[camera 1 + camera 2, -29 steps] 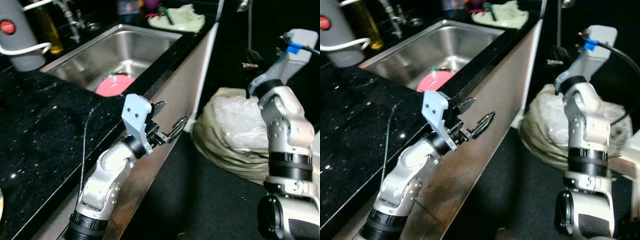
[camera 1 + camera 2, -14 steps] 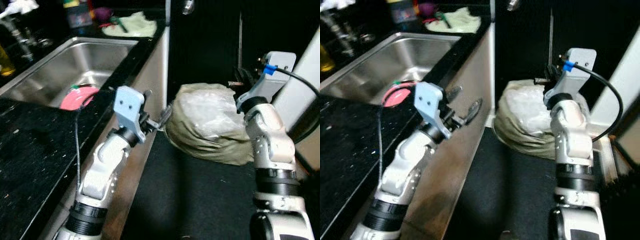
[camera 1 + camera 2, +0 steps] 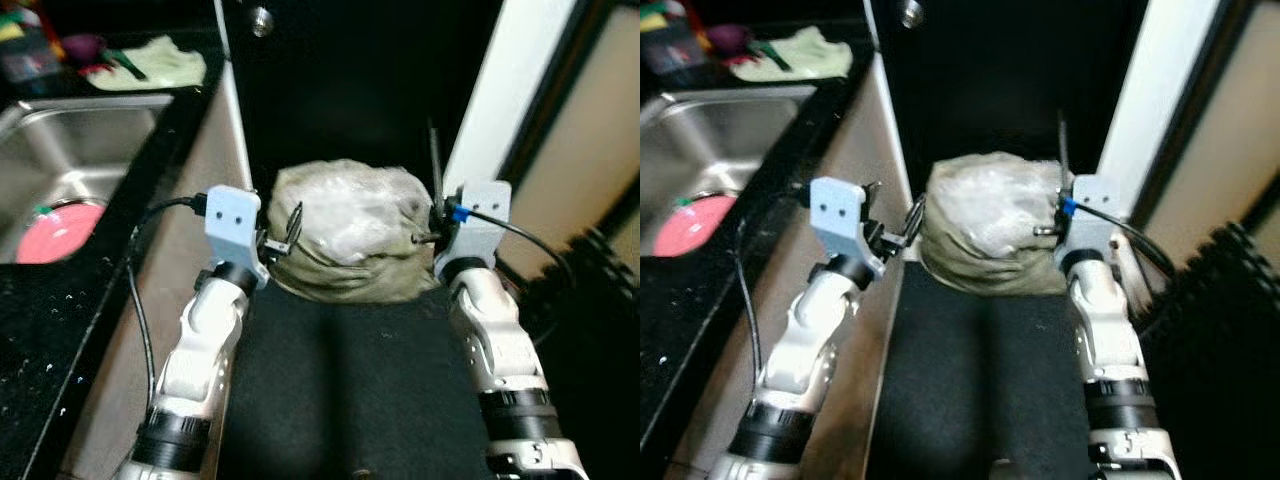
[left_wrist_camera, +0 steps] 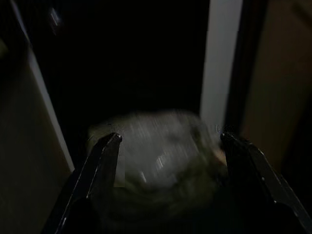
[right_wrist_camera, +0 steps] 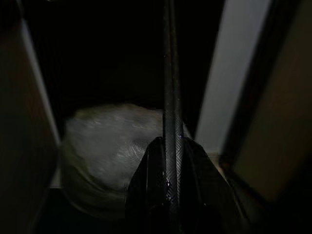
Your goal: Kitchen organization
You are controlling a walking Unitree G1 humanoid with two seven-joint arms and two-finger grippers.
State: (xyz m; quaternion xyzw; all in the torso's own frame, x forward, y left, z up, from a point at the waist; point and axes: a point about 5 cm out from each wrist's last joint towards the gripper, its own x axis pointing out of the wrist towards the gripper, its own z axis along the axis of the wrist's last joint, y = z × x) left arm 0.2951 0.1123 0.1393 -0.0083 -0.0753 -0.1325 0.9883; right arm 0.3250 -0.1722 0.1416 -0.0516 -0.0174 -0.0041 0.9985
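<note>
The head's stereo pair looks forward and down along a dark floor beside a kitchen counter, both eyes framing the sink (image 3: 60,165) at left and a bulging sack (image 3: 345,230) at centre. Each wrist camera sights along its own fingers from closer in, facing the same sack (image 4: 151,156) before a dark opening and a white post (image 5: 226,73), the ground all four views share.

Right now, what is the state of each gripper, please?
Left gripper: open, holding nothing, pointed at the bag.
Right gripper: shut, holding a long, thin dark metal tool.
</note>
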